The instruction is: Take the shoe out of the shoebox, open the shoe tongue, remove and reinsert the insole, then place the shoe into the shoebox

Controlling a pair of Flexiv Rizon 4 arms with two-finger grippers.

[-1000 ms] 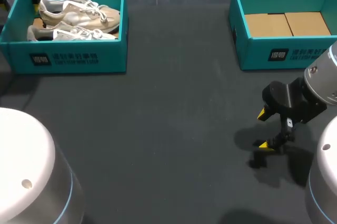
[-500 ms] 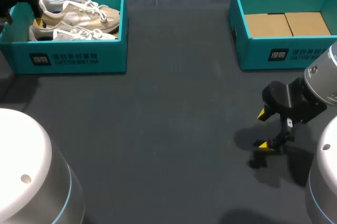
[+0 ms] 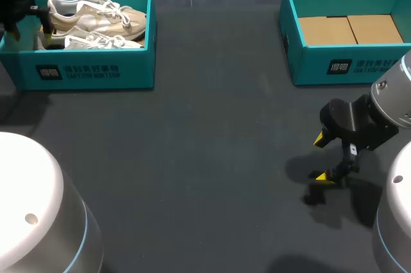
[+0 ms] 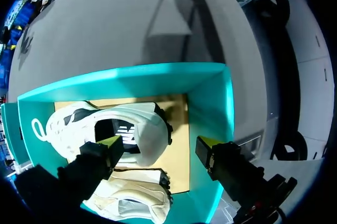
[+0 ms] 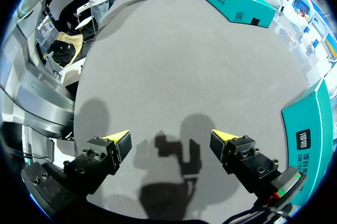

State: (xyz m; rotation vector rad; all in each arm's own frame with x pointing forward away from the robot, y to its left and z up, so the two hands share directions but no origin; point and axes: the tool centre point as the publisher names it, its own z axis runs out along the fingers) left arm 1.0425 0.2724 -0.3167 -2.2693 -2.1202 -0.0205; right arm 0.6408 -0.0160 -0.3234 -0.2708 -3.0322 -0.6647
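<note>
Two teal shoeboxes stand on the worktop. The shoebox at 10 o'clock holds two pale shoes, a far sneaker and a near sneaker, and the shoebox at 2 o'clock shows only its cardboard floor. Since the earlier frames the left tool has come down to the sneakers' heels, while the right tool at 4 o'clock has stayed put, spread wide and holding nothing. Only the left wrist view shows the left tool's fingers wide apart and gripping nothing, with one sneaker's heel between them.
</note>
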